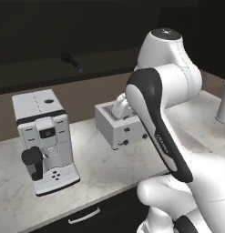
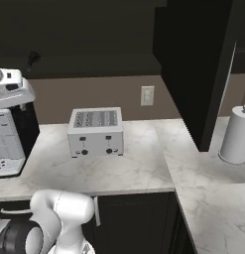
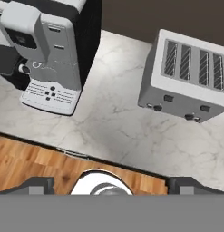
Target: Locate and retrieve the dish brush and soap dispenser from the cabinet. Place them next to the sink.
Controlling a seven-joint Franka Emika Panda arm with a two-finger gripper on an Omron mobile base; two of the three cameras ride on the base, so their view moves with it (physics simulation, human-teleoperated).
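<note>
The dish brush (image 1: 71,61) lies on the dark shelf of the black cabinet (image 1: 36,73), above and behind the coffee machine; in the right base view the dish brush (image 2: 33,59) is a small black shape at the far left of the cabinet (image 2: 94,64) shelf. My gripper (image 3: 114,186) is open, its two dark fingertips (image 3: 38,186) wide apart with nothing between them. It hangs well above the marble counter (image 3: 113,122), looking down between the coffee machine and the toaster, near the height of the brush's shelf. The soap dispenser and the sink are out of view.
A white coffee machine (image 1: 43,136) stands at the counter's left and a grey toaster (image 2: 96,131) in the middle. A plain grey cylinder (image 2: 236,134) stands at the right, beside a tall black panel (image 2: 198,64). Wood floor (image 3: 36,165) lies below the counter edge.
</note>
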